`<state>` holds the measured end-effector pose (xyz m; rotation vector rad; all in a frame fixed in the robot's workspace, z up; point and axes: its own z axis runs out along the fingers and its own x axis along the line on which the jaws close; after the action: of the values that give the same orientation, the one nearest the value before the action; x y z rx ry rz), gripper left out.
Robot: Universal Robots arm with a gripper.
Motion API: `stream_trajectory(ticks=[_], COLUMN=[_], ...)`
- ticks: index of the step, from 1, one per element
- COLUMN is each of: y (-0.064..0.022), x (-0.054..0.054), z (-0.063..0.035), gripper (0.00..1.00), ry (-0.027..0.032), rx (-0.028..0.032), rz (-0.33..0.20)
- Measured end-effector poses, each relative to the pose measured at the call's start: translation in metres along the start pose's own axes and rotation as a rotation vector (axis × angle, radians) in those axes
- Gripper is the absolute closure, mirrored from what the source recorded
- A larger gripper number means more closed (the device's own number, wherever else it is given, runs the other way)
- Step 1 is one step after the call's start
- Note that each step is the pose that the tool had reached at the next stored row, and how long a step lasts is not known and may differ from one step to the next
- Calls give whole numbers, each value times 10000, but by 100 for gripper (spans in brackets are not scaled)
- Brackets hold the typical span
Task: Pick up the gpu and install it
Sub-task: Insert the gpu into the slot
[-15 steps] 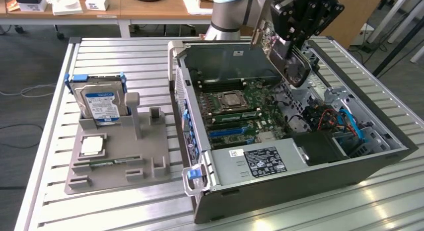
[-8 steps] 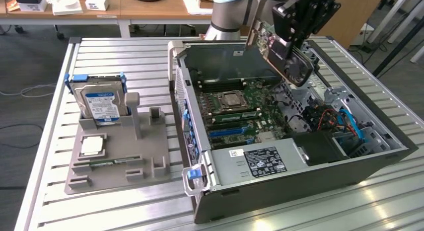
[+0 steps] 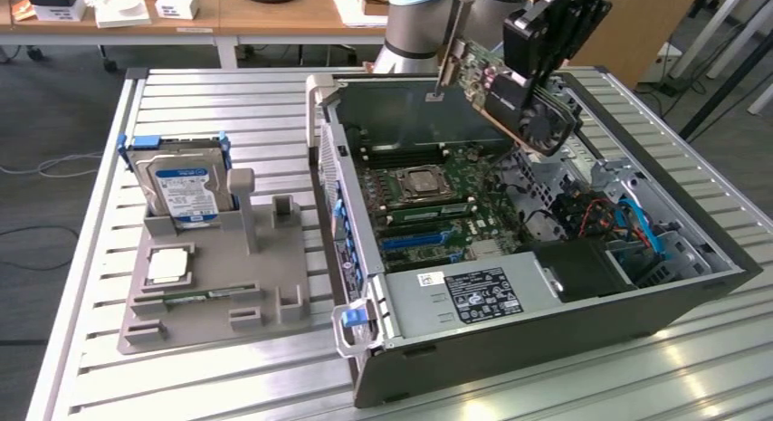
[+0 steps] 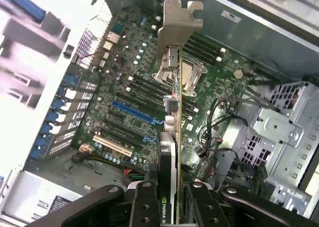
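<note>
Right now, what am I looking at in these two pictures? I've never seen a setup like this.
It's a robot arm with a gripper, a two-fingered clamp. One picture looks at the table from outside. The other comes from a camera on the arm's wrist, looking past the gripper into an open computer case. The gripper is clamped on the gpu, a graphics card, held above the case's motherboard. Beside the case, a grey holder carries a hard drive.
</note>
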<state>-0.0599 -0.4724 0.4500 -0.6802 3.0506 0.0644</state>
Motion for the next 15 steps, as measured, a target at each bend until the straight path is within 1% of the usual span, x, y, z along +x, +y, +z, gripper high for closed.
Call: stream_trajectory(ticks=[15], y=[0], x=[0], z=[8], gripper=[73], ry=[100], rx=[-66], rz=[-2740])
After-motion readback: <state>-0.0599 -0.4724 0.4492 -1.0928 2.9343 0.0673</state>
